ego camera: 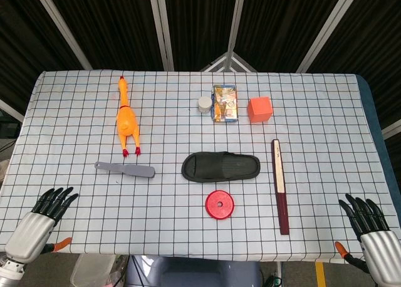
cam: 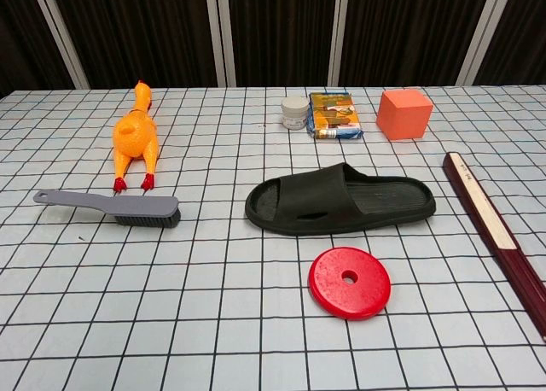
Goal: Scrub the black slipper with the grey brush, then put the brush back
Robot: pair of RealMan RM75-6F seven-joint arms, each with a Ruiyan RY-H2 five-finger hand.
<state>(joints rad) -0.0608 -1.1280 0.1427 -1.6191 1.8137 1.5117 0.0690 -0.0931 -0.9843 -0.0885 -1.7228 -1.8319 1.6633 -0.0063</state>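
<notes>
Lying untouched: grey brush point(cam: 115, 207) | black slipper point(cam: 341, 200) | no readable writing

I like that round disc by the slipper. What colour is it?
The disc is red, with a hole in the middle; clearest in the chest view.

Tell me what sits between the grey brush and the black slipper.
Nothing: only bare checked cloth separates the brush from the slipper. Both views show this, the head view most plainly.
</notes>
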